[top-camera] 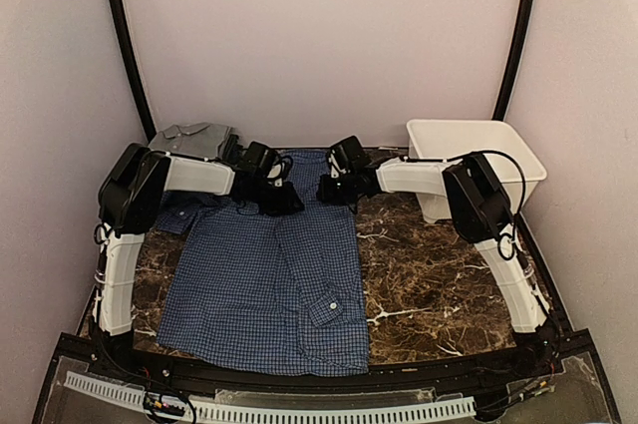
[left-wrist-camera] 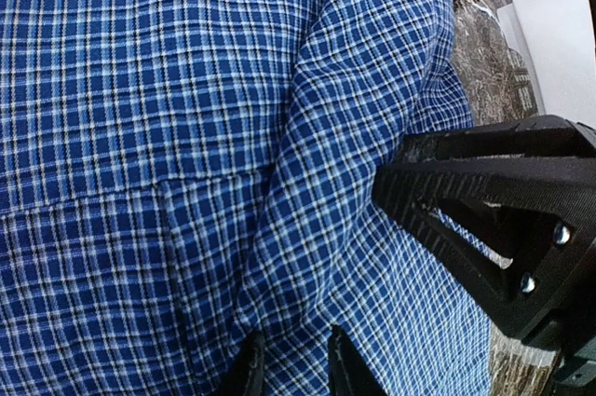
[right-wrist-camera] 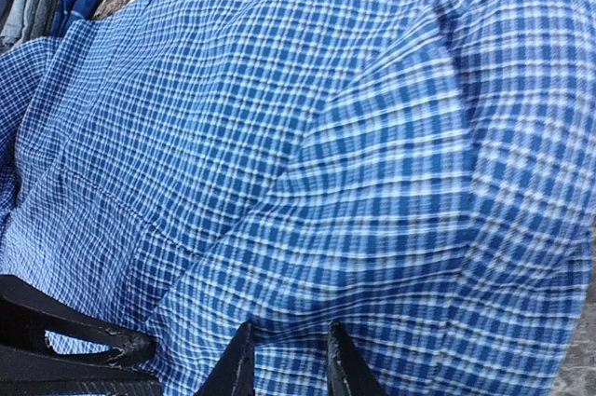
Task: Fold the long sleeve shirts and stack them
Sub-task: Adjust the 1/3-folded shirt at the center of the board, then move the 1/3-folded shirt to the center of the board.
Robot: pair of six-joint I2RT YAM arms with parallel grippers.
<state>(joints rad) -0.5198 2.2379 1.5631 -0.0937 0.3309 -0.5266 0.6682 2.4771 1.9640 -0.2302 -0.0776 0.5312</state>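
The blue checked shirt (top-camera: 269, 284) lies flat on the desk (top-camera: 439, 284). Its long way runs from the two tools at its far end back to the near edge. The left tool (left-wrist-camera: 291, 370) and the right tool (right-wrist-camera: 286, 368) sit side by side on that far end, each one partly open over the blue cloth. The grey shirt (top-camera: 189, 137) lies just left of the left tool, so the left arm is nearer to it.
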